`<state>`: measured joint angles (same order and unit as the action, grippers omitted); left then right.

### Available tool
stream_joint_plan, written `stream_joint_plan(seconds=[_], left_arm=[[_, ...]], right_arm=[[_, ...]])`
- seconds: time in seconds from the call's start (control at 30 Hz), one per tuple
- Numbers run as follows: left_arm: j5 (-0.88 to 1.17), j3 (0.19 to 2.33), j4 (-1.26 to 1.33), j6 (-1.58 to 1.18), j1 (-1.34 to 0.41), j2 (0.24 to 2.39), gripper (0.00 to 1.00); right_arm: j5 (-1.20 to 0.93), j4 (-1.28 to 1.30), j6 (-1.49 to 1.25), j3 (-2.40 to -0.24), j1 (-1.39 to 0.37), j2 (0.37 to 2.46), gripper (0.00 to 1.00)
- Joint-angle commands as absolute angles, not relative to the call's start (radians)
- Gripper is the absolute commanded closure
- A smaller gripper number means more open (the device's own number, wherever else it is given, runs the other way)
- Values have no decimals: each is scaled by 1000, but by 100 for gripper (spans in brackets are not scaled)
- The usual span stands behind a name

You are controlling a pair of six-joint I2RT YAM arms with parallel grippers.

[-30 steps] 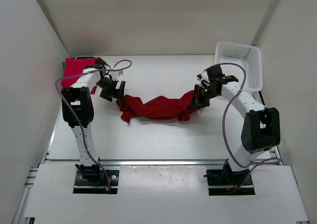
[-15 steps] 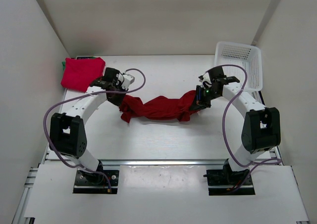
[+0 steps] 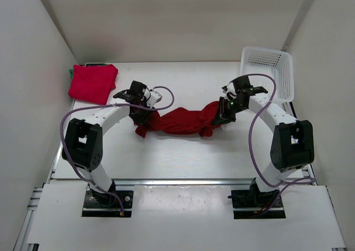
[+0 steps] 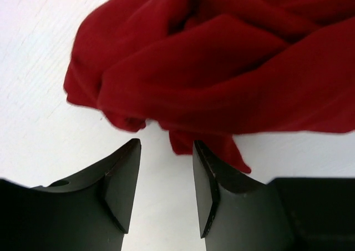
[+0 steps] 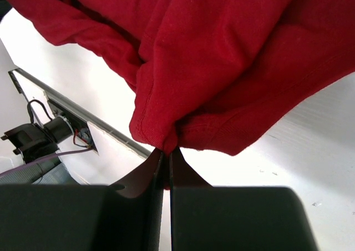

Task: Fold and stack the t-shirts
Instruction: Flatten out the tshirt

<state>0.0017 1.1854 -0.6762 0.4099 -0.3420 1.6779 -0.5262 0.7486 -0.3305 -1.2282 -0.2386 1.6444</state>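
Note:
A crumpled red t-shirt (image 3: 178,121) lies stretched across the table's middle. My left gripper (image 3: 142,115) is at its left end, open, with bare table between the fingers and the bunched cloth (image 4: 222,68) just beyond the tips (image 4: 166,145). My right gripper (image 3: 222,115) is shut on a fold at the shirt's right end (image 5: 222,56), the cloth pinched at the fingertips (image 5: 166,151). A second red t-shirt (image 3: 92,83) lies folded at the back left. A sliver of green t-shirt (image 3: 72,71) shows under it.
A white mesh basket (image 3: 273,68) stands at the back right, close behind the right arm. White walls enclose the table on three sides. The left arm's purple cable (image 3: 165,95) loops above the shirt's left end.
My left arm shifted a little and turned at the crumpled shirt's left end. Its jaws narrowed partway. The right arm held its grip and barely moved.

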Motion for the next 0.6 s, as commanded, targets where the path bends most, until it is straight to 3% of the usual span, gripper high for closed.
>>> stream_joint_plan(seconds=[0.0, 0.27, 0.37, 0.43, 0.47, 0.57], left_arm=[[-51, 1186, -624, 403, -351, 1706, 47], [-123, 1169, -572, 403, -348, 1773, 50], [-117, 1167, -552, 397, -344, 1779, 64], [-80, 1175, -549, 382, -342, 1779, 91], [-68, 1177, -546, 374, -341, 1775, 98], [-23, 1238, -525, 358, -318, 1755, 100]], right_arm=[[-537, 733, -330, -1221, -238, 1609, 100], [-538, 736, -333, -1212, -239, 1597, 100], [-534, 733, -331, -1207, -229, 1589, 100], [-546, 729, -333, -1216, -212, 1588, 100], [-564, 723, -331, -1223, -213, 1592, 100], [-578, 742, -334, -1320, -172, 1627, 100]])
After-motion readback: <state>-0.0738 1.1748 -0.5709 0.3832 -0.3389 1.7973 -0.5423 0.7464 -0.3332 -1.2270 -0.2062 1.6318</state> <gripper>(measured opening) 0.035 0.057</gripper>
